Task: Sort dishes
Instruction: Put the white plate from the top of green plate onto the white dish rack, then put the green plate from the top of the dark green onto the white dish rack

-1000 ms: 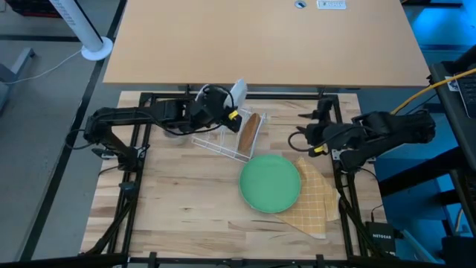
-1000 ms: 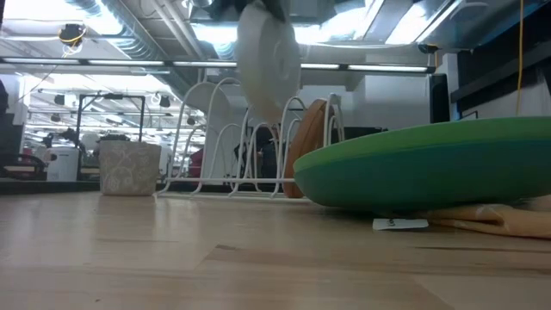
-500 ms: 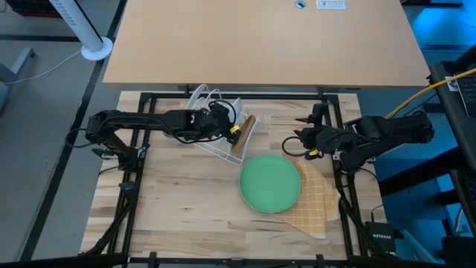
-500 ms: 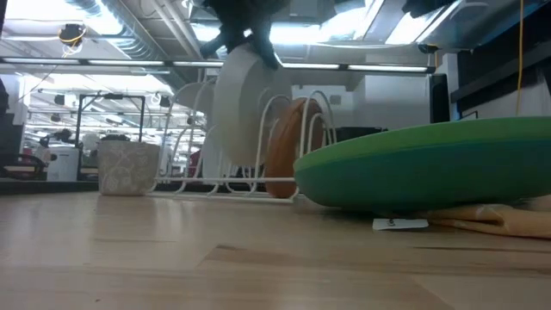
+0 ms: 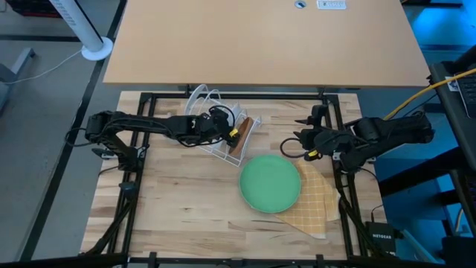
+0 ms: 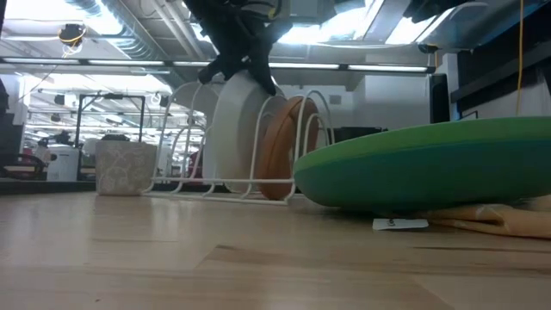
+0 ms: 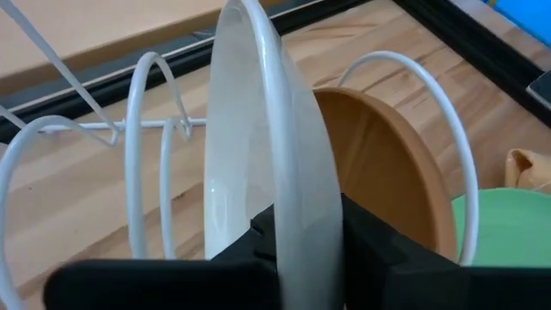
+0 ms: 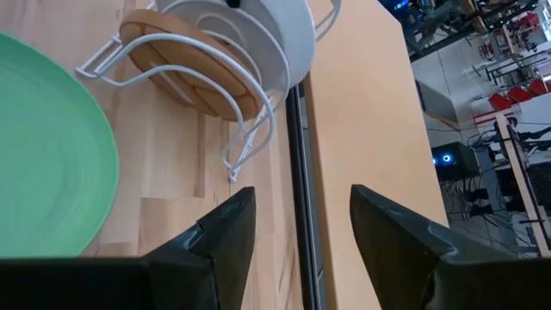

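Observation:
My left gripper [image 7: 306, 250] is shut on a pale whitish plate [image 7: 267, 129] that stands on edge in the white wire rack [image 6: 185, 129], next to the brown plate [image 6: 288, 146], which also stands on edge in the rack. A light green plate [image 5: 270, 182] lies partly on the yellow checked cloth [image 5: 316, 201]. A small cream patterned container [image 6: 125, 168] stands on the table left of the rack in the low view. My right gripper [image 8: 297, 232] is open and empty, above the table to the right of the rack. My left gripper pinches the pale plate's upper rim [image 7: 301, 215] between its two fingers, one on each face. The fingers [image 6: 241, 60] come from above, pointing down. The plate stands upright between the rack's wire loops, its lower edge [image 6: 232, 182] down at the rack's base.
The rack [image 5: 212, 119] stands at the far middle of the wooden table, near the black frame rail [image 8: 297, 129]. A larger tan tabletop [image 5: 260, 37] lies beyond. Bare wood [image 5: 178, 201] lies on the near left.
My left gripper has gone down with the pale plate, from above the rack into a slot beside the brown plate. The rack and the brown plate have shifted a little, toward the container in the low view. My right gripper has come down a little.

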{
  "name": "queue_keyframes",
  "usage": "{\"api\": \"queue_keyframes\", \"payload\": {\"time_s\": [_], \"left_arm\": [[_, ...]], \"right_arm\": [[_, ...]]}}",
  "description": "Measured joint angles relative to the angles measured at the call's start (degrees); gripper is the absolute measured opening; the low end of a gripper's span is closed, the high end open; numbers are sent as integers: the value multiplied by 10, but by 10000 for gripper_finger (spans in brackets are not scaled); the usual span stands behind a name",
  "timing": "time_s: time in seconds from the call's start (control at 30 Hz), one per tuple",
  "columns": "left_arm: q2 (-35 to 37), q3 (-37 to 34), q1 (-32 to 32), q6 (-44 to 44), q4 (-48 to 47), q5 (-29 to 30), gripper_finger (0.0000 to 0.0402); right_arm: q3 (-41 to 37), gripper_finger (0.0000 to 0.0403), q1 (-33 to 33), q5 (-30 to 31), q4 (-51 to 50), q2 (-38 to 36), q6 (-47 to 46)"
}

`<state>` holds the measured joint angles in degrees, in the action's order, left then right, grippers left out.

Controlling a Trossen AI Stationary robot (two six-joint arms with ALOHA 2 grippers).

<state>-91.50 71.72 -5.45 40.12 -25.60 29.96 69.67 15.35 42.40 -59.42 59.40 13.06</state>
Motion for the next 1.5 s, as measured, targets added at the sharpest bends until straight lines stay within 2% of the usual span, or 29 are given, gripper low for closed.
{"api": "queue_keyframes", "payload": {"time_s": [0.23, 0.37, 0.5, 0.67, 0.87, 1.2, 1.3, 1.4, 1.5], "left_arm": [[-5, 0, -1, -16, 7, 1, 95], [-6, -1, -1, -47, 41, 2, 116], [-7, 1, -3, -94, 73, 0, 137], [-6, 10, -3, -131, 93, -1, 159], [-5, 26, -2, -190, 109, 0, 166], [7, 28, -2, -286, 137, -2, 166], [24, 27, 3, -292, 154, -3, 166], [41, 27, 17, -292, 163, -34, 166], [43, 27, 44, -287, 162, -112, 166]], "right_arm": [[0, 195, 0, -11, 1, 0, 0], [0, 195, 0, -20, 5, 0, 0], [0, 195, 0, -52, 7, 0, 0], [0, 195, 0, -123, 4, 0, -24], [0, 195, 0, -212, 4, 1, -30], [0, 195, 0, -232, 3, 8, -30], [0, 195, 0, -260, -6, 14, -47], [0, 195, 0, -304, -22, 22, -69], [0, 195, 0, -350, -28, 35, -82]]}}
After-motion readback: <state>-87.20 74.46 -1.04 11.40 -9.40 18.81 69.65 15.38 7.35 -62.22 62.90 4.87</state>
